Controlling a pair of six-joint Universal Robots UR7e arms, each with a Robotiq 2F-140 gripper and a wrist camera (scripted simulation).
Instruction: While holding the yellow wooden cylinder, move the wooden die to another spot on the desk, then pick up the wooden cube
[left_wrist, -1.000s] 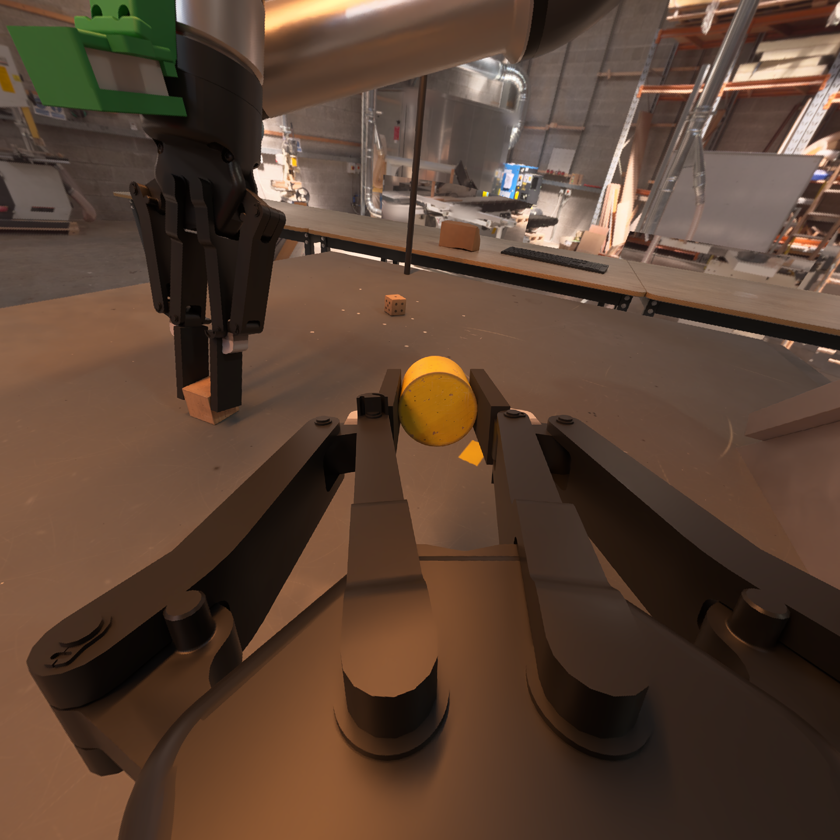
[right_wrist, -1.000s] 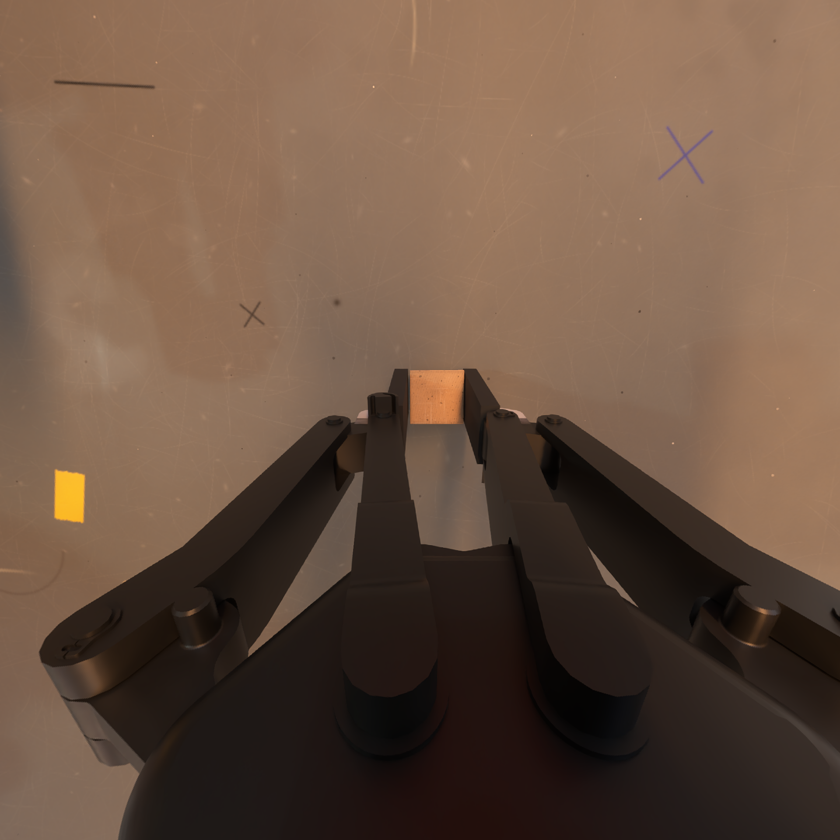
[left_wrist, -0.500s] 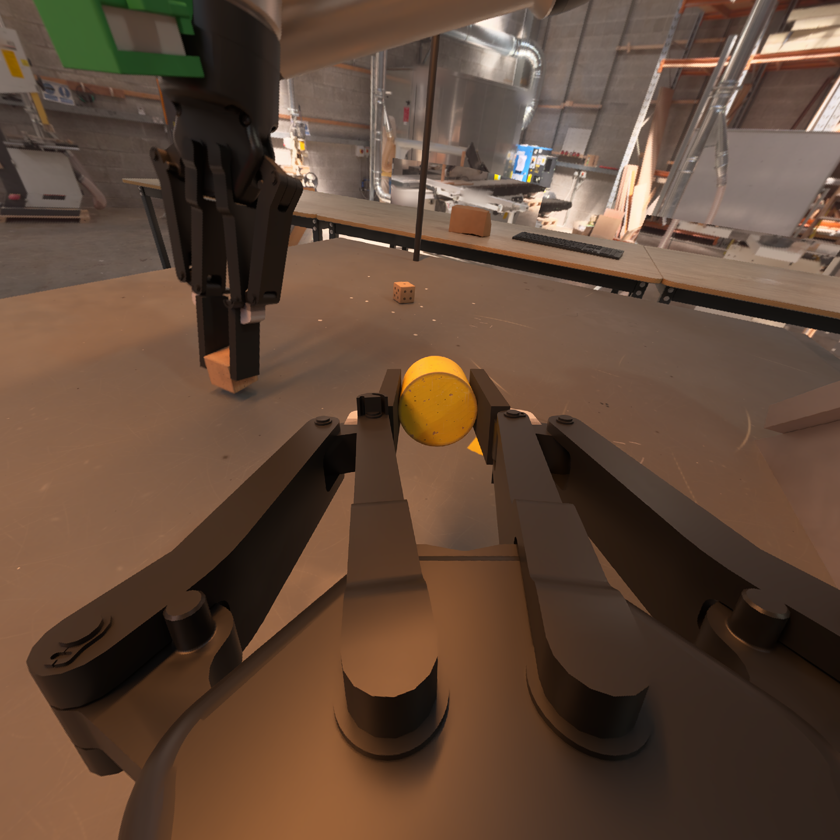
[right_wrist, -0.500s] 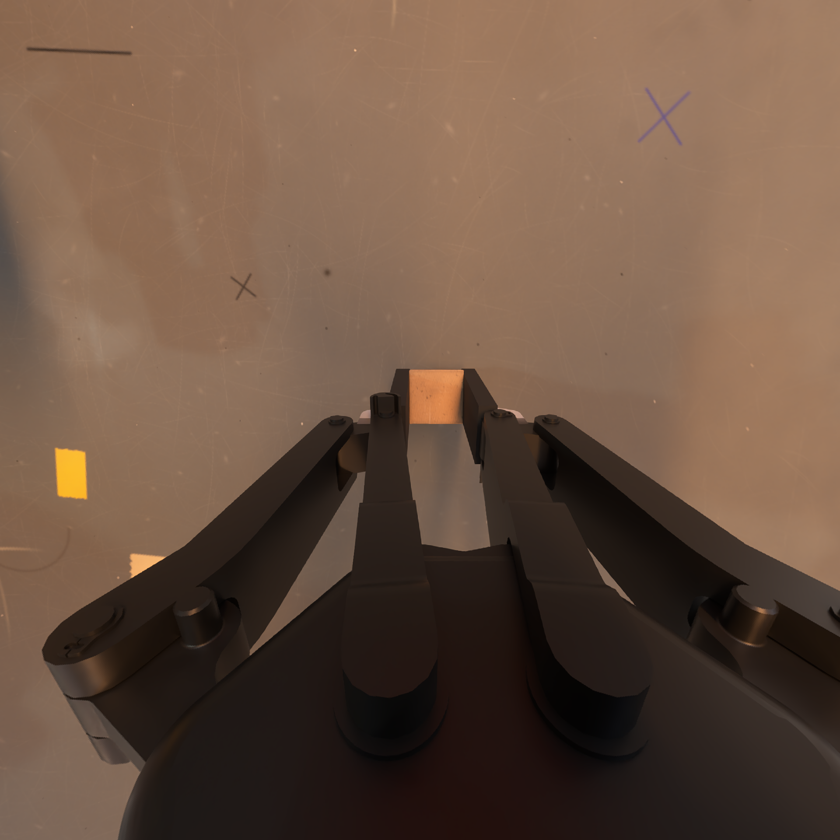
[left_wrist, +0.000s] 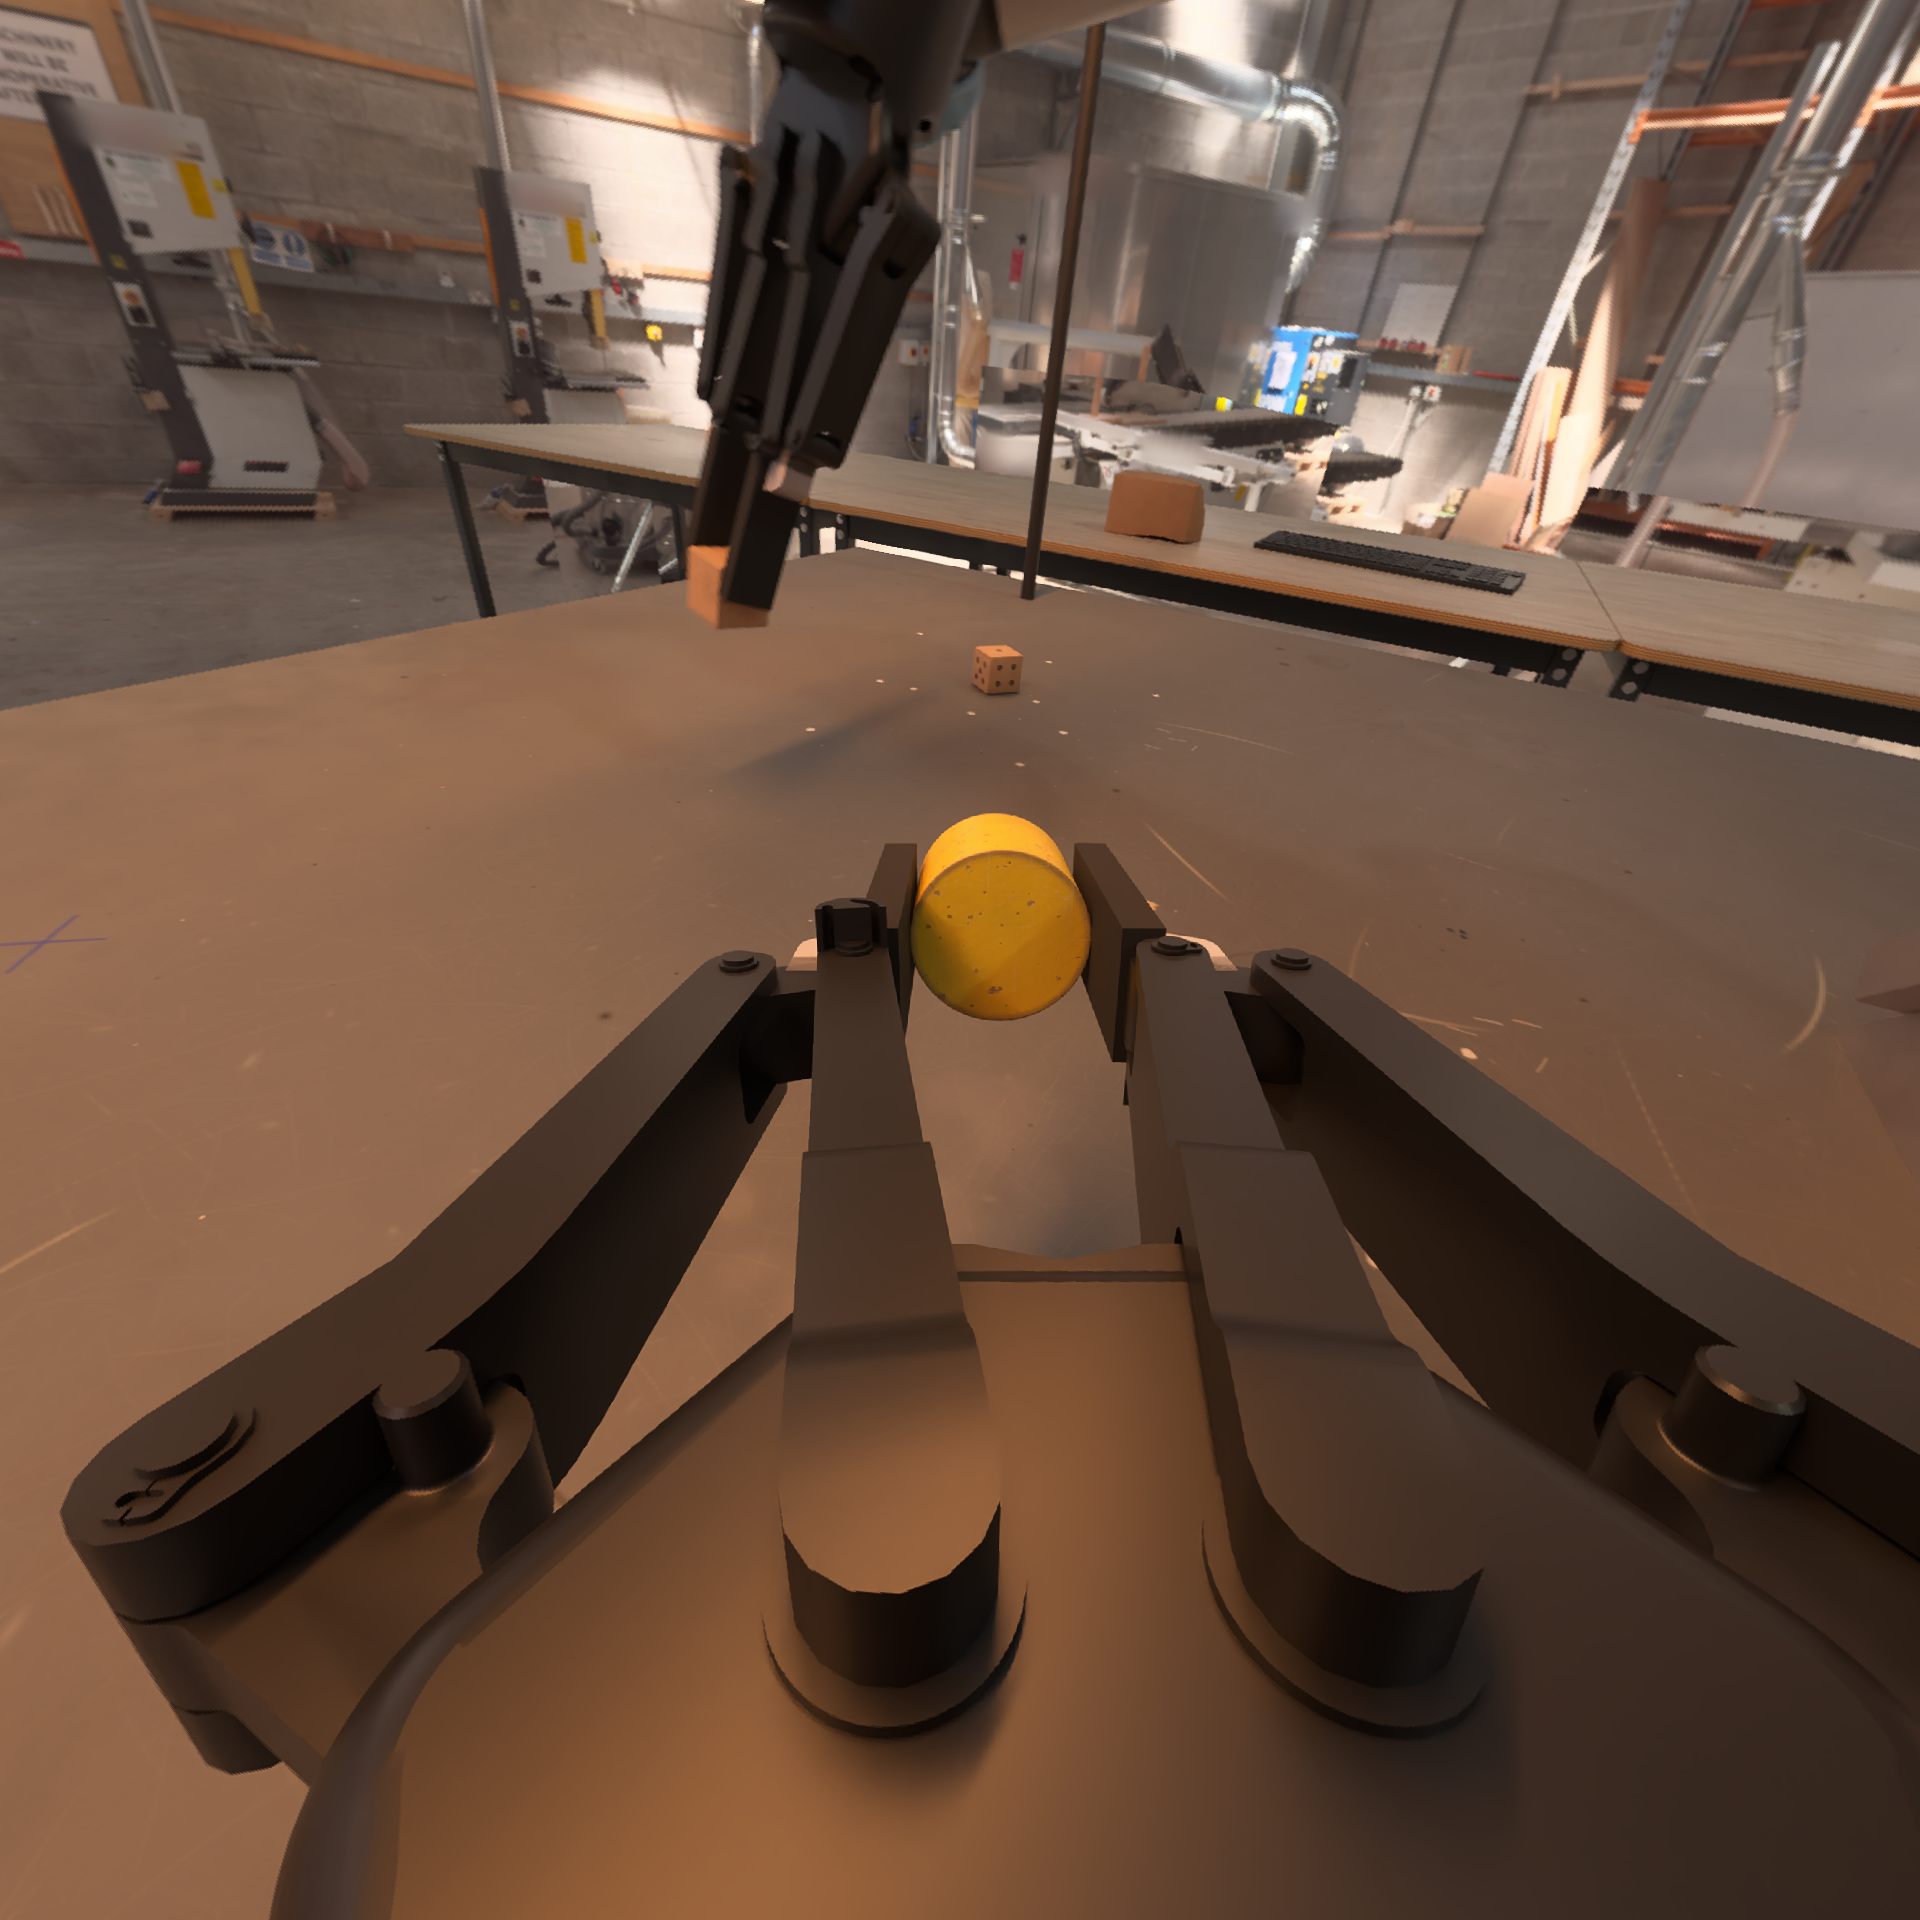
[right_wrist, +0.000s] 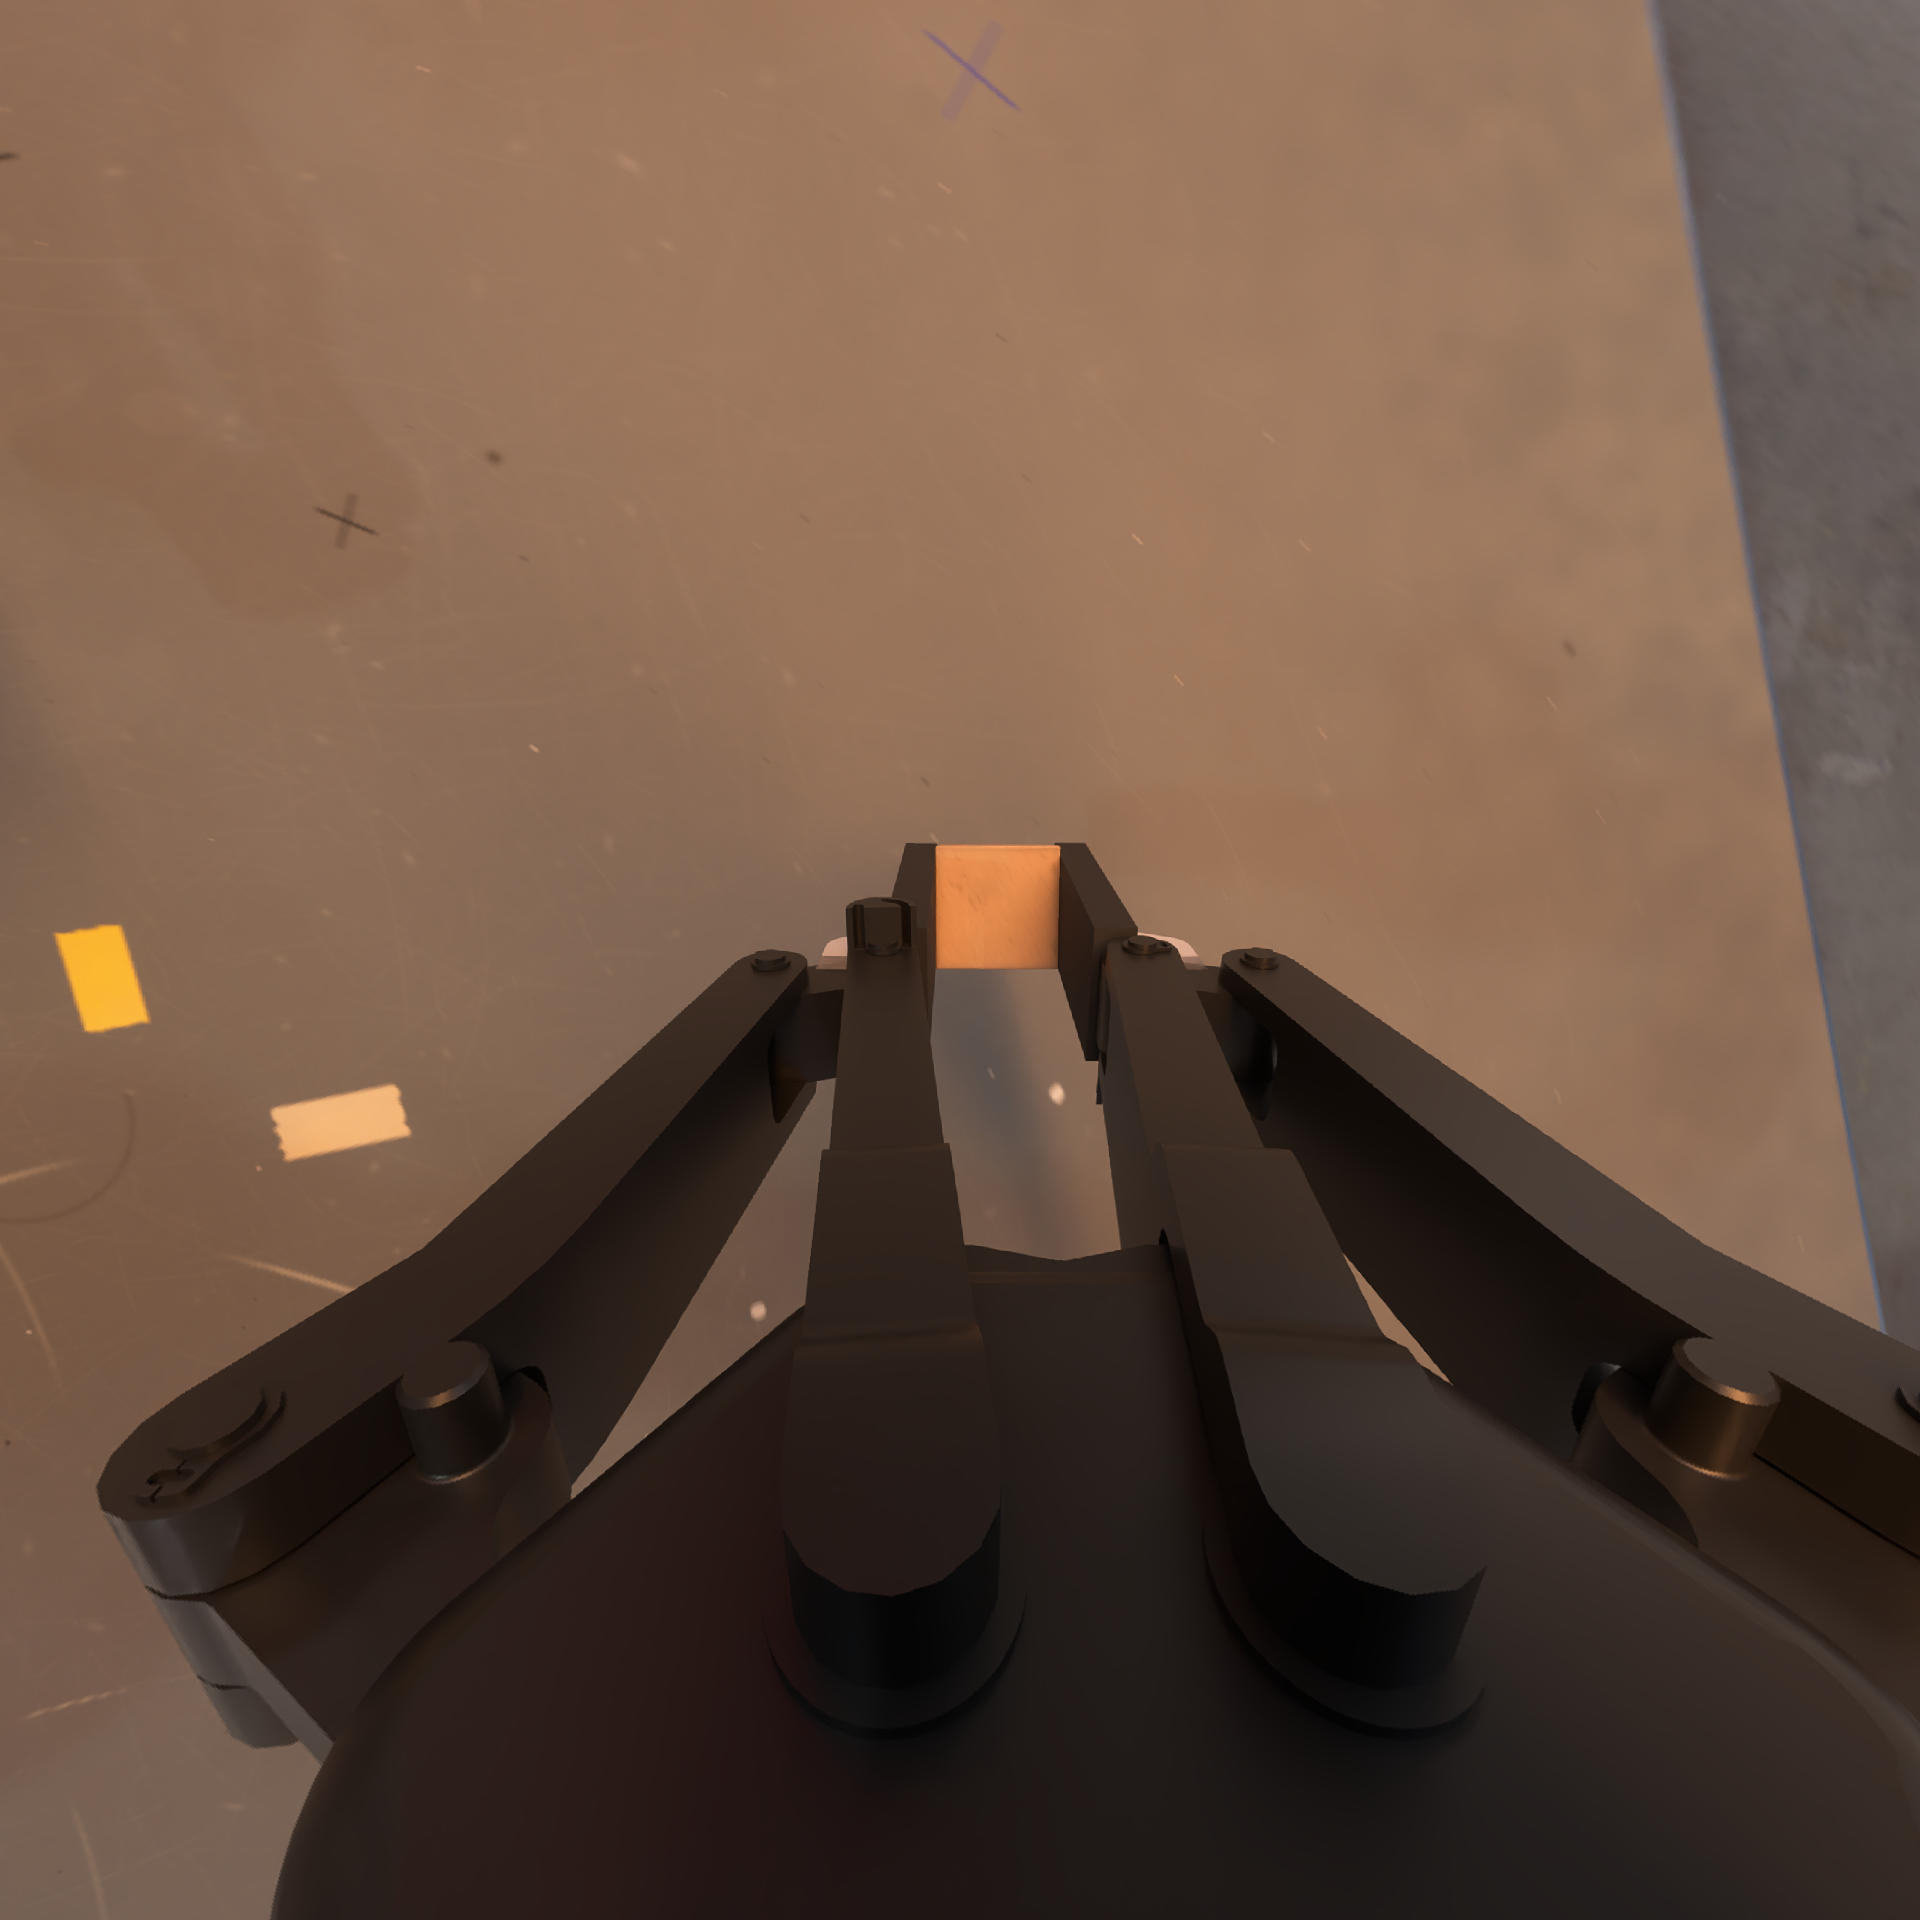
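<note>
The wooden cube hangs clear of the desk in the left wrist view, clamped between the fingertips of the right gripper, which reaches down from above toward the desk's far edge, left of centre. In the foreground the left gripper is closed narrow on the yellow wooden cylinder, its pads pressing the curved sides while one round end faces the camera; the cylinder is held above the desk's middle. The wooden die sits alone on the desk near the far edge, well apart from both grippers. In the right wrist view, the right gripper looks down on the desk with the cube filling the gap between its pads, flat faces against flat pads; the desk's right edge runs down the frame's right side, and two tape strips, one yellow and one pale, lie to the left. The cube looks small, light and rigid, so opposite flat faces give a sure hold that should not crush it. The cylinder is likely just as stiff and light, but its rounded sides could roll or slip between the pads if the grip loosens.
</note>
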